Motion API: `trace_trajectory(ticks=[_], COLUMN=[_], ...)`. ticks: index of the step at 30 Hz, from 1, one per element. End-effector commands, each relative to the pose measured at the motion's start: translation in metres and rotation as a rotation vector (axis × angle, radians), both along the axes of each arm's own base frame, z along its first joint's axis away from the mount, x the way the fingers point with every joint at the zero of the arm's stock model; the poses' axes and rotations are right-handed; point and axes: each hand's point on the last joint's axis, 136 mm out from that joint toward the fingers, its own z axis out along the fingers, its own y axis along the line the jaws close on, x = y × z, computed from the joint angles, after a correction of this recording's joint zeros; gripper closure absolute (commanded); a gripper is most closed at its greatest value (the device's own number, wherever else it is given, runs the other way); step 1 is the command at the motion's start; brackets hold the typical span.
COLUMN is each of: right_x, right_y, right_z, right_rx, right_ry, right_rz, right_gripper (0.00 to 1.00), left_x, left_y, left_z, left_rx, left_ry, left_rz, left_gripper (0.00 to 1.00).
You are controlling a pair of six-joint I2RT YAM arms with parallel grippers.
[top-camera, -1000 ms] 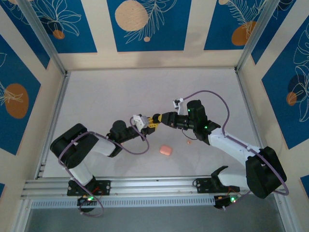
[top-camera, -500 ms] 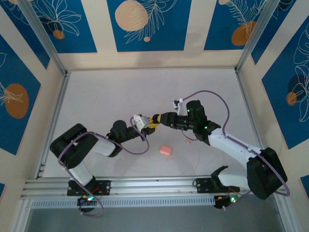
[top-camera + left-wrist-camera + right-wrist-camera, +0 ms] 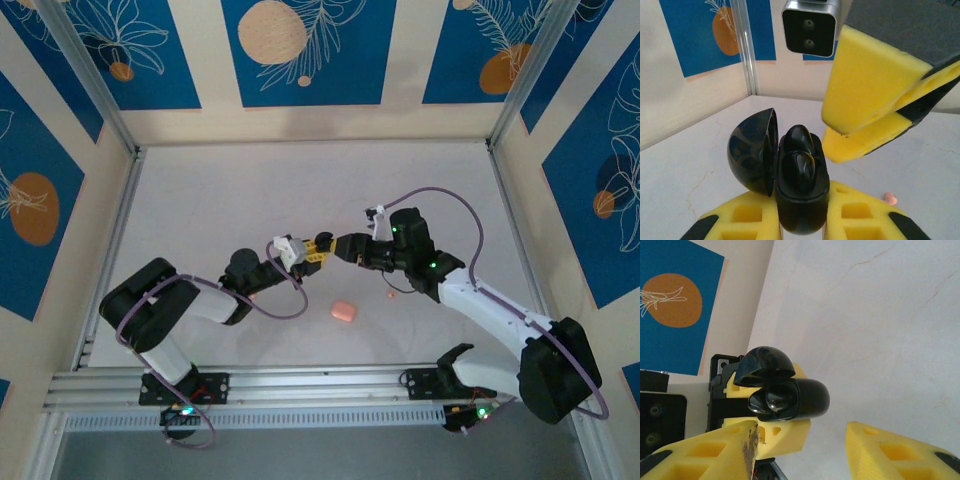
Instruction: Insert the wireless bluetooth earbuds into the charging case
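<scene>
L gripper [image 3: 801,222] clamps the open charging case [image 3: 802,399]; R gripper [image 3: 800,452], jaws parted beside it, we'd back straight out w/o nudging lid [image 3: 752,152] or seated earbuds [image 3: 799,167].

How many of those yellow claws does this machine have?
2. The left claw is shut on the black case; the right claw hangs open right beside it.

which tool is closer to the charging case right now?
Left. The left tool is shut on the charging case, which has its lid open. The right tool is open, close beside the case.
</scene>
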Motion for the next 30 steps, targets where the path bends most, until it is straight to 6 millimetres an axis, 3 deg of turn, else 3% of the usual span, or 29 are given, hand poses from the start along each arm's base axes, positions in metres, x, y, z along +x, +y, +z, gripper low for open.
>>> trace_trajectory(ticks=[1, 10, 17, 24, 30], right_x=[0.002, -0.006, -0.016, -0.024, -0.024], right_y=[-0.004, -0.006, -0.005, 0.013, 0.028], right_z=[0.023, 0.042, 0.038, 0.055, 0.054], right_rx=[0.001, 0.017, -0.178, -0.118, -0.121], right_ry=[-0.061, -0.118, -0.157, -0.187, -0.175], right_rz=[0.004, 0.102, 0.129, 0.213, 0.255], right_gripper=[0.49, 0.51, 0.6, 0.69, 0.73], left_x=[-0.011, -0.019, -0.02, -0.02, -0.02], left_y=[-0.002, -0.005, -0.006, -0.007, -0.007], left_z=[0.017, 0.018, 0.016, 0.014, 0.014], left_rx=[-0.039, -0.038, -0.036, -0.033, -0.036], left_ry=[-0.055, -0.06, -0.055, -0.046, -0.044], left_rz=[-0.035, -0.085, -0.094, -0.097, -0.098], left_gripper=[0.82, 0.82, 0.82, 0.82, 0.82])
